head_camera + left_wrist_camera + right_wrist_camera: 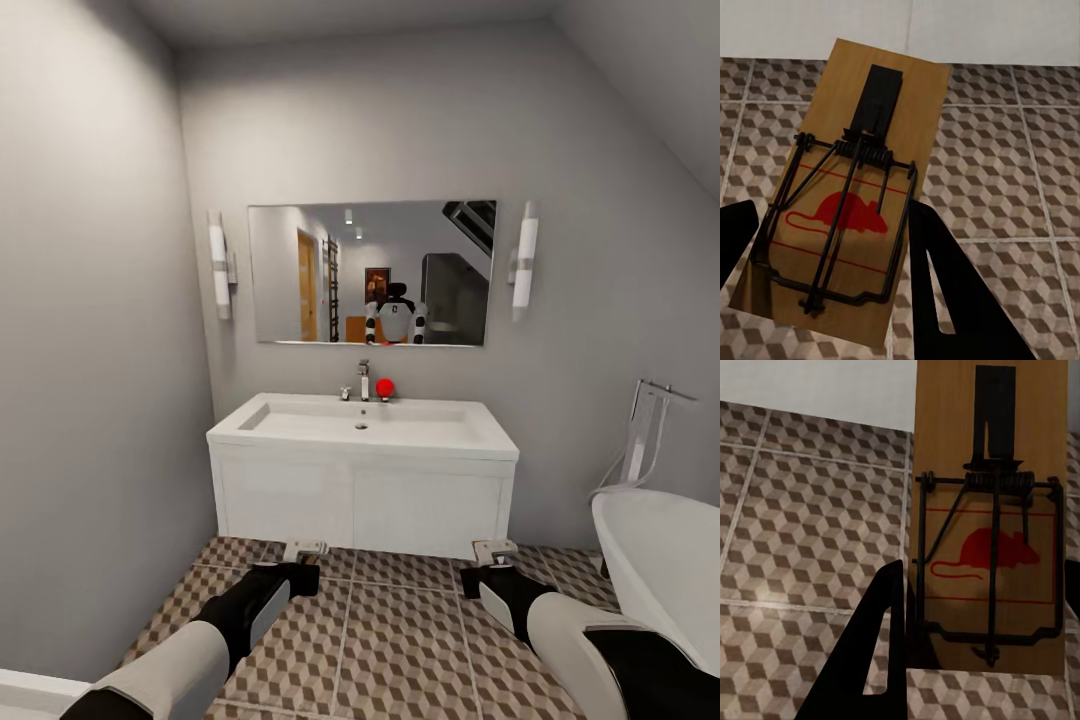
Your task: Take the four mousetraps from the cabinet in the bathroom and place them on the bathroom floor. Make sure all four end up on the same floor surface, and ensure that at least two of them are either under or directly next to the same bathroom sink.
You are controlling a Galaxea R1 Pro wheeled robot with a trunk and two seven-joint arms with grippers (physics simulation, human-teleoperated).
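Evidently each arm carries a mousetrap low before the bathroom sink [362, 425]: left fingers [945, 277] pinch the left mousetrap [847, 187], right fingers [881, 645] the right mousetrap [990, 510] — light, stiff boards, best gripped by their edges, clear of the wire.

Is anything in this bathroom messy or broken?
Nothing looks broken or spilled. The only unusual sight is a mousetrap clamped in the left gripper and another mousetrap in the right gripper, held above the bathroom floor before the sink.

Grey walls [100, 300], mirror [372, 272] between two sconces.
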